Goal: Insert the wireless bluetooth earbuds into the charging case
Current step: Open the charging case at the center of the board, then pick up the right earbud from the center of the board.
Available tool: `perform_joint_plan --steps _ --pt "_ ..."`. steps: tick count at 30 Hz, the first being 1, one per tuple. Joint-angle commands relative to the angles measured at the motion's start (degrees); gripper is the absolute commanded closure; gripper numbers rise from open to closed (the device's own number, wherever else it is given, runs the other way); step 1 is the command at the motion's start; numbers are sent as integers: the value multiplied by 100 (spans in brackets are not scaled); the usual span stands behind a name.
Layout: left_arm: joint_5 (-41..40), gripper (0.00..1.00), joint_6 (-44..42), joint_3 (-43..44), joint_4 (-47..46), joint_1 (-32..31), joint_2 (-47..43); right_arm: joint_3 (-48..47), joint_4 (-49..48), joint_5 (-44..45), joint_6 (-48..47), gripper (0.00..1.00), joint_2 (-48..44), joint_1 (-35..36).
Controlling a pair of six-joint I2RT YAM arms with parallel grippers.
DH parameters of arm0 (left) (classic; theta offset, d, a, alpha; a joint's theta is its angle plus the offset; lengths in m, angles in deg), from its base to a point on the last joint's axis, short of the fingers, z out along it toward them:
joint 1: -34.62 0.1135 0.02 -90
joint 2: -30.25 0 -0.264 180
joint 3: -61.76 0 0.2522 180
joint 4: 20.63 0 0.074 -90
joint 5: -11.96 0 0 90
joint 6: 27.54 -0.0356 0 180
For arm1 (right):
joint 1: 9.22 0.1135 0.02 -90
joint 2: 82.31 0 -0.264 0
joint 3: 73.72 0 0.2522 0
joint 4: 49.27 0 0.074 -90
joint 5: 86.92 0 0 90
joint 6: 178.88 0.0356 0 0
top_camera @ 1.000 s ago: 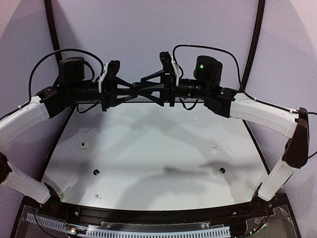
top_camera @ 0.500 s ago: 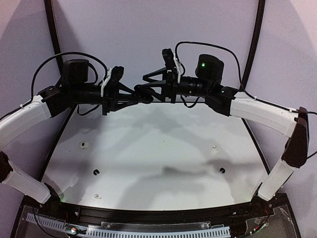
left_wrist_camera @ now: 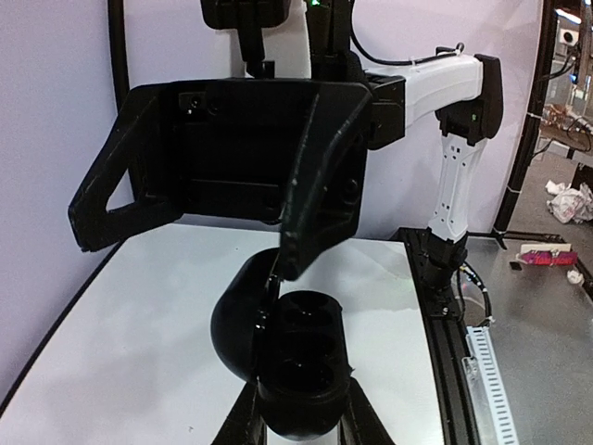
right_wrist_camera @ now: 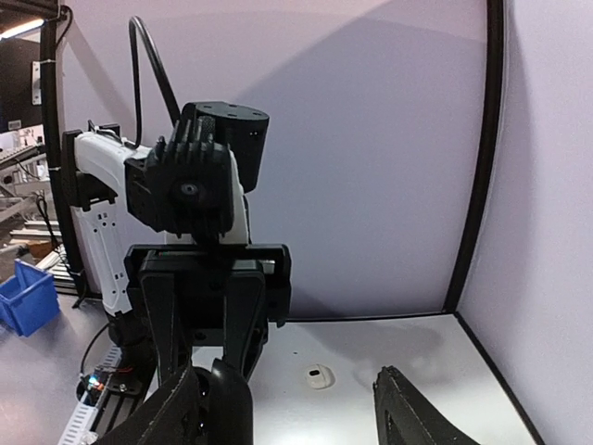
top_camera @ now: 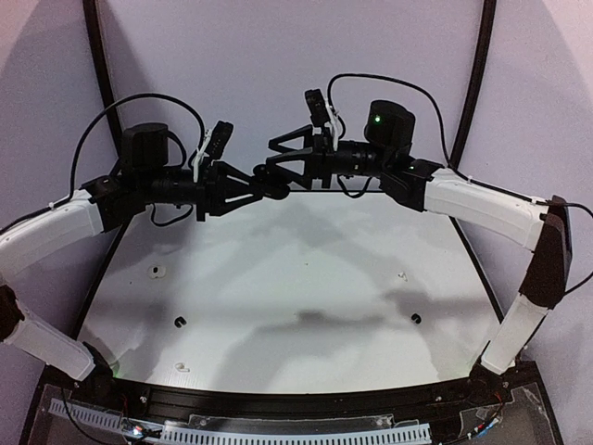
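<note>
Top external view puts both pincers raised and meeting nose to nose, well above the table [top_camera: 296, 306]. Your left pincer [top_camera: 258, 184] is clamped on the black case [top_camera: 271, 183]. The left wrist view shows it best: the case [left_wrist_camera: 298, 375] sits pinched between the two fingers, lid [left_wrist_camera: 239, 320] swung open to one side, two dark sockets facing the camera. Your right pincer [top_camera: 271, 159] stands with its jaws spread wide and nothing between them. One of its fingers [left_wrist_camera: 320, 185] comes down with its tip touching the case at the hinge, and the other finger juts out clear of the case. From the right wrist, the rounded lid [right_wrist_camera: 232, 400] shows just beside one finger [right_wrist_camera: 190, 408].

The buds lie on the table, well below and apart from both pincers. One black bud [top_camera: 179, 322] sits under the left pincer's side, and the other black bud [top_camera: 415, 318] under the right's. A white bud [top_camera: 157, 273] lies below the left pincer (other pale specks are too small to name).
</note>
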Motion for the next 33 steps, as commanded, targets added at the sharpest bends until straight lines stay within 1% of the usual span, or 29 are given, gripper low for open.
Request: perform_joint_plan --steps 1,4,6,8,10,12,13,14,16,18,20,21,23,24,25,27,28,29,31,33 --pt "162 99 533 -122 -427 32 -114 -201 -178 -346 298 35 63 -36" --pt "62 99 640 -217 -605 40 -127 -201 -425 -474 523 30 5 -74" --pt "-32 99 827 -331 -783 72 -154 -207 -757 -528 1007 26 -67 -210" --pt "-124 99 1217 -497 -1104 136 -185 -245 -717 -450 1460 26 -208 -456" --pt "-241 99 1494 -631 -1510 191 -213 -359 122 51 1712 27 -426 -882" --pt "-349 99 1628 -749 -1707 207 -244 -427 1881 1063 1616 28 -656 -1226" --pt "-411 99 1672 -830 -1849 211 -290 -411 2947 2115 1460 29 -847 -1390" --pt "-413 99 1690 -927 -1981 212 -326 -346 3844 2661 1320 30 -981 -1484" --pt "-418 99 1747 -1082 -2162 212 -393 -19 4848 3207 1227 30 -1208 -1608" --pt "-372 99 1759 -1223 -2290 212 -442 512 5522 3563 1256 30 -1430 -1724" --pt "-341 99 1750 -1319 -2358 212 -521 1056 6237 3806 1361 30 -1676 -2007" --pt "-329 99 1723 -1361 -2370 212 -589 1467 6479 3854 1366 31 -1915 -2284" --pt "-308 99 1691 -1402 -2371 212 -632 2035 6602 3861 1287 31 -2172 -2605" --pt "-290 99 1677 -1426 -2373 208 -671 2360 6613 3744 1146 32 -2353 -2886" --pt "-275 99 1671 -1437 -2374 210 -718 2531 6620 3682 984 32 -2484 -3186" --pt "-249 99 1640 -1473 -2368 212 -777 2736 6555 3682 798 30 -2558 -3525" --pt "-244 99 1636 -1483 -2362 212 -795 2702 6468 3356 596 30 -2521 -3828" --pt "-224 99 1630 -1503 -2349 212 -826 2601 6284 3137 66 30 -2455 -3976" --pt "-194 99 1640 -1516 -2344 212 -867 2457 5860 3344 -810 30 -2315 -3988" --pt "-172 99 1647 -1511 -2349 212 -884 2459 5630 3570 -1760 29 -2146 -3994"
